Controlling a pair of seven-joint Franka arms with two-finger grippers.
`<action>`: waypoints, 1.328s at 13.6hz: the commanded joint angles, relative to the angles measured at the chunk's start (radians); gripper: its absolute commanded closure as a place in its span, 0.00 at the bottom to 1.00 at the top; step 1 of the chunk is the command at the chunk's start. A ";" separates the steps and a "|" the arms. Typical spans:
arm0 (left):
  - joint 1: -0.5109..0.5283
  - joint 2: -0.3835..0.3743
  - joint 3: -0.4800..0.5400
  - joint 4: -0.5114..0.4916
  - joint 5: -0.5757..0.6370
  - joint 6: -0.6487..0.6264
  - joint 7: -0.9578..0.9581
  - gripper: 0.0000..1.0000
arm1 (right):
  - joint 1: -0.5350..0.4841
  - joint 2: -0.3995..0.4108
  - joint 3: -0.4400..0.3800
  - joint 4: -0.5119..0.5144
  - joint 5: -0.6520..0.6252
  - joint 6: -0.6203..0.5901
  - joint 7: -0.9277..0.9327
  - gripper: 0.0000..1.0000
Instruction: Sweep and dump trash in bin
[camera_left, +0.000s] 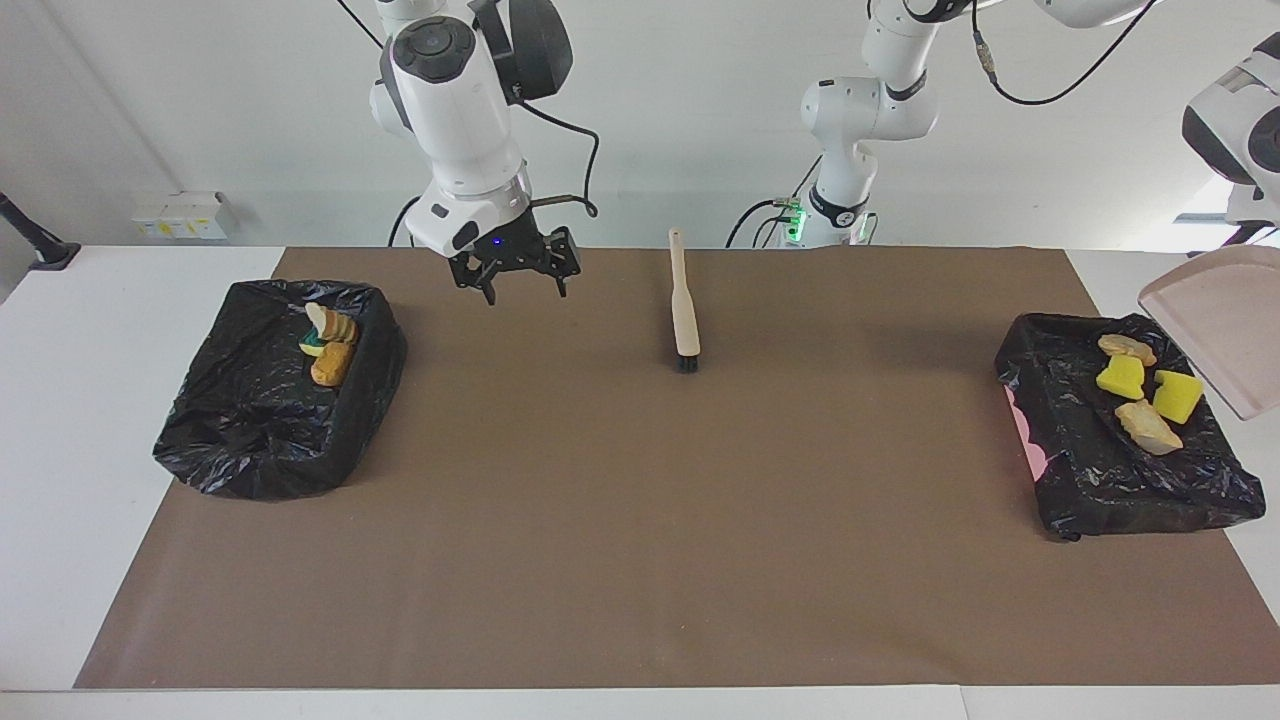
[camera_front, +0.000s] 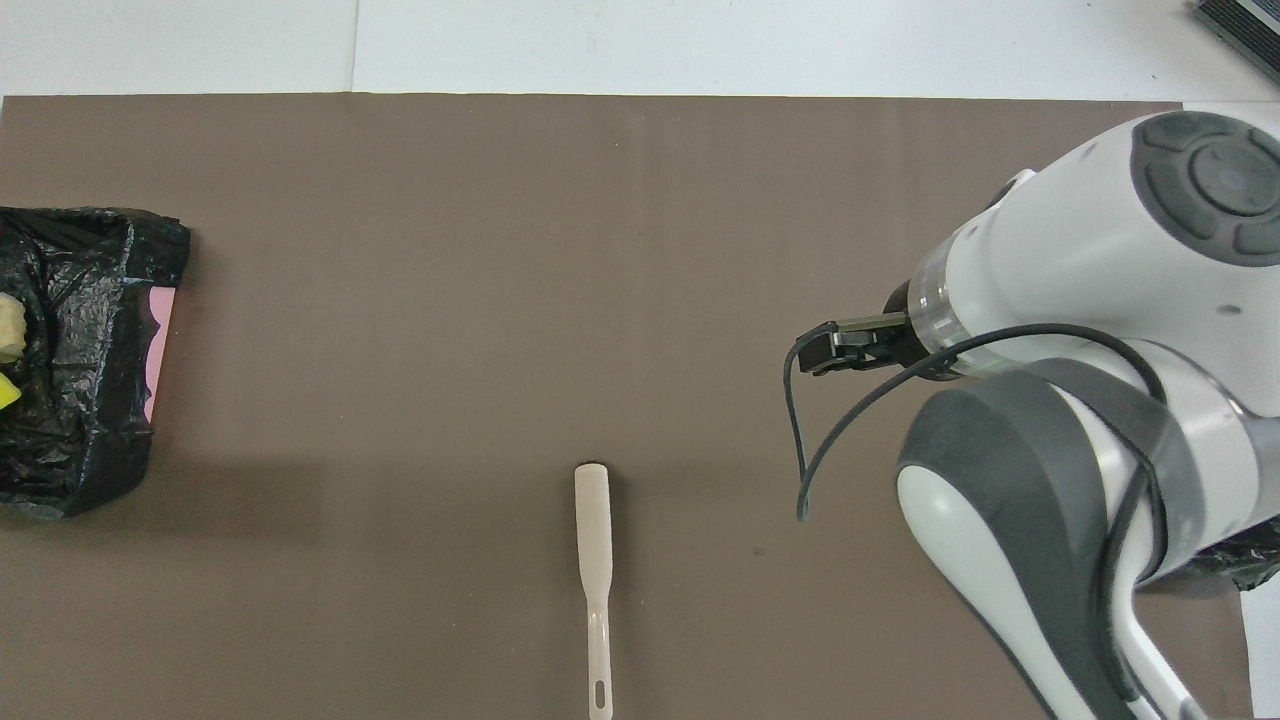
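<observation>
Place: a robotics lab, not a home or kitchen.
Arms: two white Franka arms (camera_left: 455, 100) bolted at the table's edge, green lights glowing at their bases.
Table: white top (camera_left: 100, 400) under a plain brown mat (camera_left: 640, 520).
Walls: bare white, loose black cables (camera_left: 1050, 95) hanging.
Props: staged bins lined with black bags (camera_left: 250, 430).
</observation>
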 joint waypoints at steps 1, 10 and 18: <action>-0.009 -0.040 -0.041 -0.027 -0.088 -0.080 -0.095 1.00 | -0.066 0.005 0.011 0.028 -0.099 -0.026 -0.071 0.00; -0.009 -0.131 -0.310 -0.217 -0.558 -0.129 -0.724 1.00 | -0.207 -0.006 0.008 0.110 -0.076 -0.139 -0.153 0.00; -0.015 -0.013 -0.688 -0.184 -0.712 -0.083 -1.545 1.00 | -0.220 -0.024 -0.010 0.103 -0.035 -0.123 -0.139 0.00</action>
